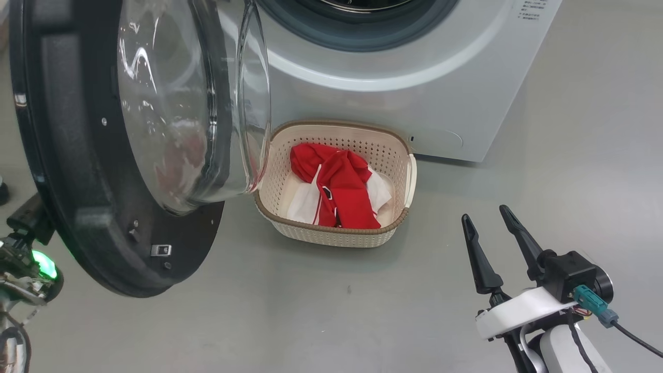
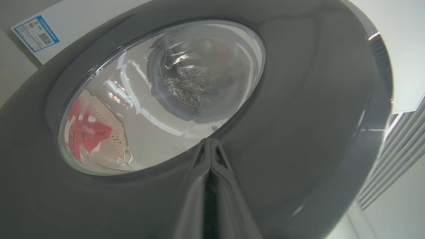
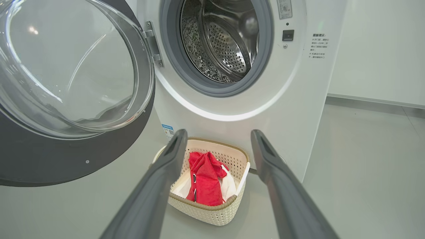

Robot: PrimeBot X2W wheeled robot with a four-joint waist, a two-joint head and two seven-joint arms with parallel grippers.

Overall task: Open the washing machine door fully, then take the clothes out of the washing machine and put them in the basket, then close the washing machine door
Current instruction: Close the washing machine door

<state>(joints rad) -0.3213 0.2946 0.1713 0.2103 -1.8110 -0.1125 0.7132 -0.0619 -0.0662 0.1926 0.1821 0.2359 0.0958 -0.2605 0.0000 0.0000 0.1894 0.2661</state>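
Washing machine [image 3: 232, 126] first: its white front faces the robot, with the grey rubber ring and the perforated steel drum [image 3: 225, 43] exposed. The washing machine door [image 1: 67, 155] stands open on the hinge at the machine's left side, black rim outward from the front and the bulging glass bowl turned toward the opening. On the floor just in front of the washing machine, below the opening and close to its base, sits the basket [image 1: 331, 126], cream with a brown rim. The clothes [image 1: 344, 186] lie inside it, a bright red piece over white fabric. Farther out from the machine's front and toward its right, the right gripper [image 1: 485, 213] hangs above the floor with its two dark fingers spread wide, holding nothing and touching nothing; its wrist view looks between them at the basket. On the far side of the door from the machine, the left gripper [image 2: 209, 146] has its fingers pressed together, tips at the door's glossy black face just under the glass; whether they press on it I cannot tell. A small blue label [image 3: 168, 130] sits low on the machine's front.
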